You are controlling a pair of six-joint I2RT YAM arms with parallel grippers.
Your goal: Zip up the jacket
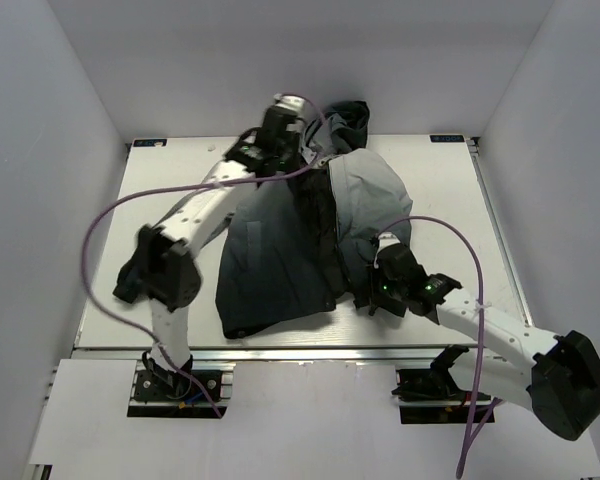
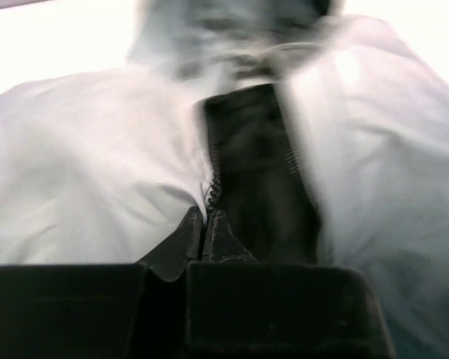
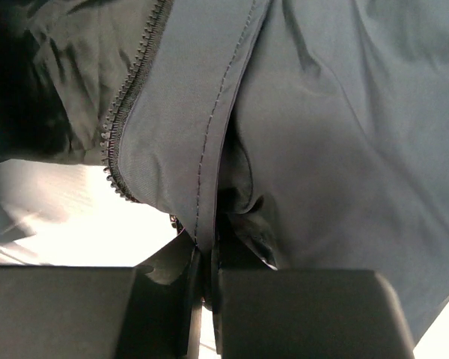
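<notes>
Jacket, grey-to-black, on bench, hood toward far edge. Left fingers: clamped on zipper near collar. Right fingers: clamped on front edge near hem.

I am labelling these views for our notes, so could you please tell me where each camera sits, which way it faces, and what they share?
Top external: fixed above and behind the robot, looking down on the table and jacket; both arms show.
Left wrist: on the left arm, looking along the shut left gripper at the zipper teeth, toward the hood.
Right wrist: on the right arm, looking along the right gripper, shut on the dark hem.
Shared: every view shows the jacket.
</notes>
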